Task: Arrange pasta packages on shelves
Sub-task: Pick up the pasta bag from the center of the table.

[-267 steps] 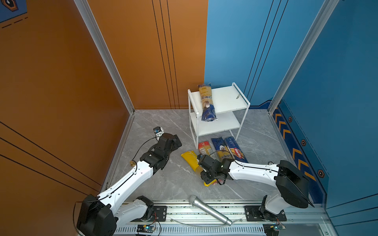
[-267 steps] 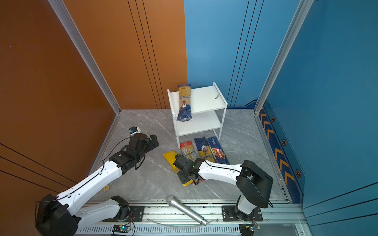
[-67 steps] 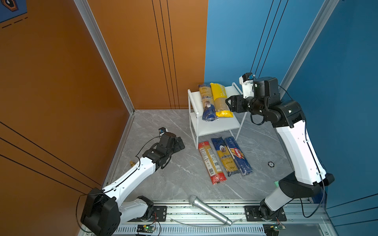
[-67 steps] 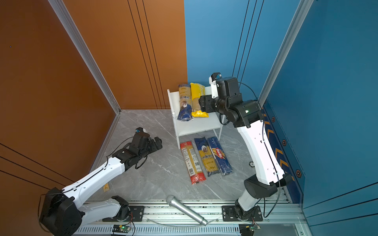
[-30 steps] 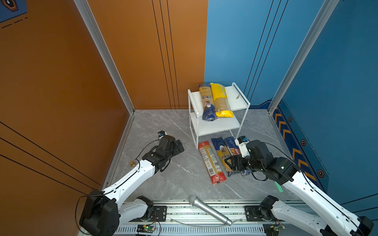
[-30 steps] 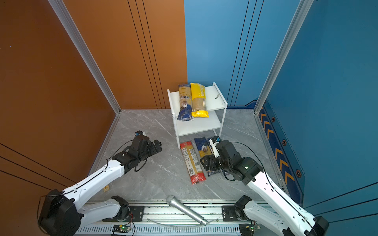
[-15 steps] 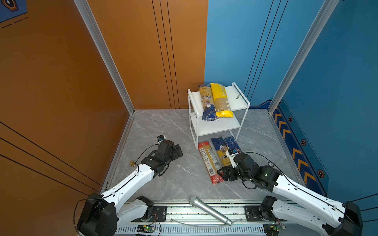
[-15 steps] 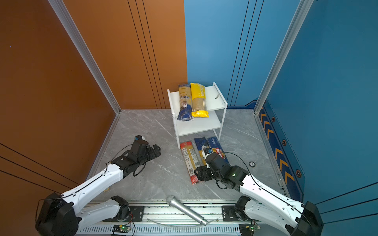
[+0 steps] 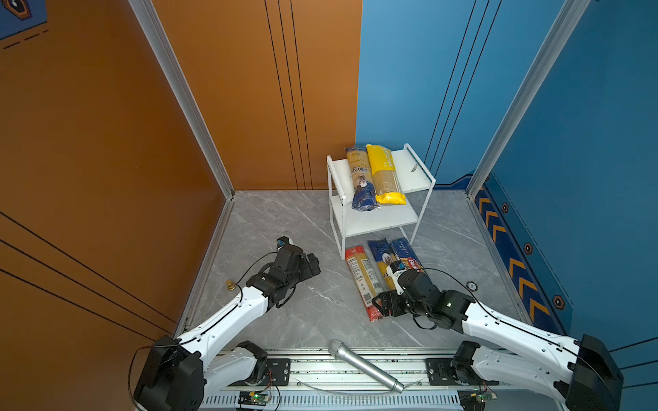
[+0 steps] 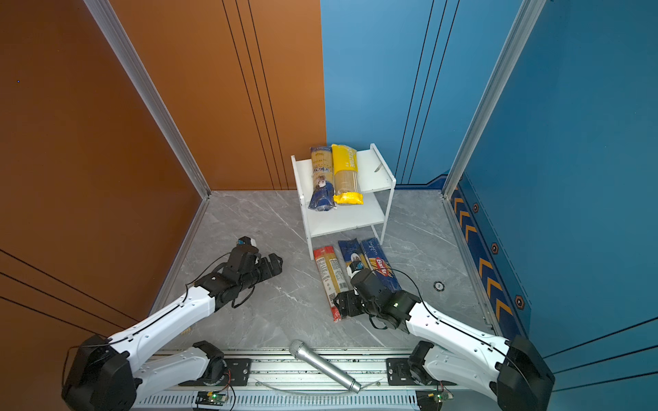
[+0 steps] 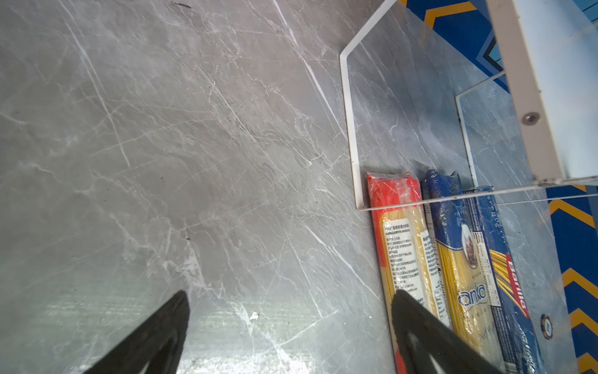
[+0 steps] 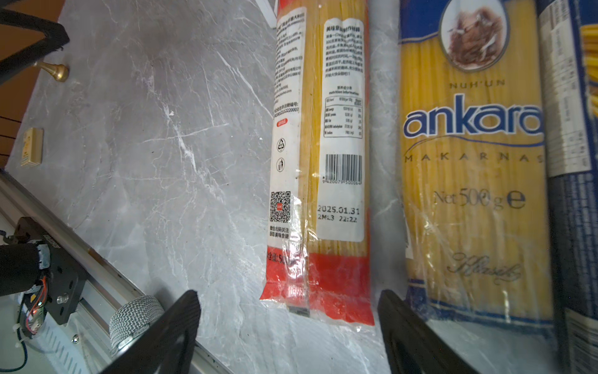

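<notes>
The white shelves (image 9: 377,217) stand at the back. A blue-and-yellow ankara bag (image 9: 360,181) and a yellow bag (image 9: 384,174) lie on the top board. Three pasta packages lie side by side on the floor in front: red (image 9: 360,275), ankara (image 9: 380,258) and dark blue Barilla (image 9: 409,256). My right gripper (image 9: 381,306) is open, low at the red bag's (image 12: 320,162) near end, its jaws either side of that end without touching. My left gripper (image 9: 310,265) hangs open over bare floor, left of the red bag (image 11: 401,239).
A silver microphone (image 9: 365,366) lies across the front rail. A brass knob (image 9: 230,284) sits by the left wall and a small round disc (image 9: 472,285) on the floor at the right. Orange and blue walls close in three sides.
My right arm has dropped from the top shelf, leaving the yellow bag there. It then slid from over the Barilla bag to the red bag's near end. The left arm came lower.
</notes>
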Controlling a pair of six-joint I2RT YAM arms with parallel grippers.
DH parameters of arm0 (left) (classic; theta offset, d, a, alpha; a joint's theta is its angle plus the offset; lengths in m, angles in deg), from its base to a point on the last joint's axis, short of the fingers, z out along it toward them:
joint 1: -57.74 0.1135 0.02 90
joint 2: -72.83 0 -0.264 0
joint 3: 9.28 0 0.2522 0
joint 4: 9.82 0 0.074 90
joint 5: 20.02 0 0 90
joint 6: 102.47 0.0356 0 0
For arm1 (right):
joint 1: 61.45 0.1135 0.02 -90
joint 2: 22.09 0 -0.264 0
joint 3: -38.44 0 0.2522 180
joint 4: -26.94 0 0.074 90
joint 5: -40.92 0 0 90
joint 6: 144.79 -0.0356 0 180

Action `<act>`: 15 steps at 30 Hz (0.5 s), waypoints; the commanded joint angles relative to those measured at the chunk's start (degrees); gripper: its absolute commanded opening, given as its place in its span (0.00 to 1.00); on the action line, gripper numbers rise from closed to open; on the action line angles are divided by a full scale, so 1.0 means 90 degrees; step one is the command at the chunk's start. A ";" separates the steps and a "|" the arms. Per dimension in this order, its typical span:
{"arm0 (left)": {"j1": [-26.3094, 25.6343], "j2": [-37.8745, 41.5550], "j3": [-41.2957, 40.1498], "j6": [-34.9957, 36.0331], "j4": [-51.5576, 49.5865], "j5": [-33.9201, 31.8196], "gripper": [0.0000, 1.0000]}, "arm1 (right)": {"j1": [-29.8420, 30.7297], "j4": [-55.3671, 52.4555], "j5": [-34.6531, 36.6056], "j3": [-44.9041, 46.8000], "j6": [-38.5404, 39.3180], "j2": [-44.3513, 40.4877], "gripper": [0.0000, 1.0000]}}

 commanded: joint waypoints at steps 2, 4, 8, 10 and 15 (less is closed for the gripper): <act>0.0049 0.0002 -0.0065 0.0116 0.0097 0.0190 0.98 | 0.0020 0.0553 -0.0030 0.0010 0.0205 0.0462 0.84; 0.0051 0.0044 -0.0080 0.0147 0.0094 0.0224 0.98 | 0.0020 0.0685 -0.0057 -0.0017 0.0249 0.0678 0.84; 0.0059 0.0127 -0.0137 0.0319 0.0311 0.0477 0.98 | 0.0028 0.0737 -0.0033 -0.0142 0.0347 0.1082 0.84; 0.0057 0.0166 -0.0169 0.0368 0.0422 0.0570 0.98 | 0.0030 0.0760 -0.0020 -0.0172 0.0393 0.1210 0.84; 0.0059 0.0205 -0.0221 0.0358 0.0464 0.0540 0.98 | 0.0030 0.0861 0.0029 -0.0165 0.0481 0.1380 0.84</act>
